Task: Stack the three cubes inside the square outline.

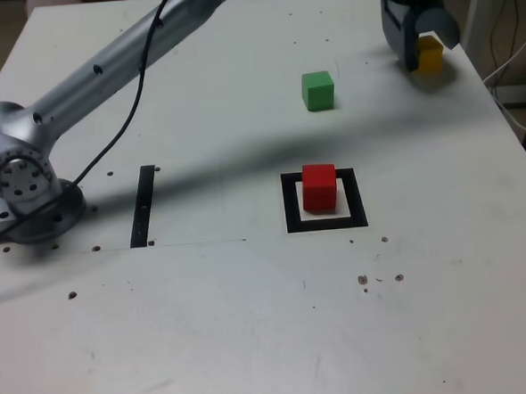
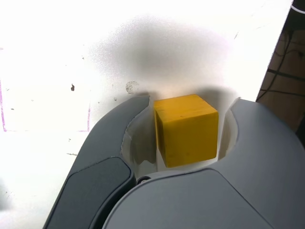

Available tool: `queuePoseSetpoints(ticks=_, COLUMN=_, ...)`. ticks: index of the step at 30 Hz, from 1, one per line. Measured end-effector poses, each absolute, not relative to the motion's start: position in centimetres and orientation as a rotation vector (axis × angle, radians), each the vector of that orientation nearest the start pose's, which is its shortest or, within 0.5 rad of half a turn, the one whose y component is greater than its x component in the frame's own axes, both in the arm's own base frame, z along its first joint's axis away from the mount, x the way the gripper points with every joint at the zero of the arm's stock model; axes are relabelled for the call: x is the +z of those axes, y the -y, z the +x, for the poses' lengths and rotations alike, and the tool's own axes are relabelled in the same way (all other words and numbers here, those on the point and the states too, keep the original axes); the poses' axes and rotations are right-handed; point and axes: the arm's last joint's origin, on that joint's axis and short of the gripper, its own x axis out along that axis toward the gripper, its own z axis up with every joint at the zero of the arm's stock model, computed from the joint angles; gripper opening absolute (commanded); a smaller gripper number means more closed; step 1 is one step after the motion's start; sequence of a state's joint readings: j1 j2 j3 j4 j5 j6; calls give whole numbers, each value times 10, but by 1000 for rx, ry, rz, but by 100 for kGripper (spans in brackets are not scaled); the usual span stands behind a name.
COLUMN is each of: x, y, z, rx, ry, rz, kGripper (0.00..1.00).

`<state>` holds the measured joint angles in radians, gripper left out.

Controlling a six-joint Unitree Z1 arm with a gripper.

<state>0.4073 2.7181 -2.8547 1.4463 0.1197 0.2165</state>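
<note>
Yellow cube (image 2: pixel 187 130), dark-scuffed top edge

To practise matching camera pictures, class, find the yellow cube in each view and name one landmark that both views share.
Exterior view: the yellow cube is at the upper right, near the table's edge.
Wrist view: it lies just right of centre.
Shared landmark: the gripper, its jaws around the cube.

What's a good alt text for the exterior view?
A robot arm's gripper closes in around a yellow cube at the white table's far right. A red cube sits inside a black square outline, with a green cube beyond it.
</note>
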Motion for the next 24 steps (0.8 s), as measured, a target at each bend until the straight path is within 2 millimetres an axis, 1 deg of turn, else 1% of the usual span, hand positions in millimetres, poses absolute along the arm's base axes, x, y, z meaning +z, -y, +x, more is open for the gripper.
queuePoseSetpoints(ticks=9, x=220, y=-224, z=510, rx=297, ry=-1350, rz=-10, kGripper=28)
queuePoseSetpoints(ticks=18, x=227, y=-213, z=507, rx=268, ry=-1373, rz=-13, kGripper=28)
queuePoseSetpoints(ticks=21, x=232, y=-211, z=504, rx=259, ry=-1385, rz=-13, kGripper=28)
queuePoseSetpoints(ticks=24, x=243, y=-206, z=500, rx=250, ry=-1386, rz=-7, kGripper=28)
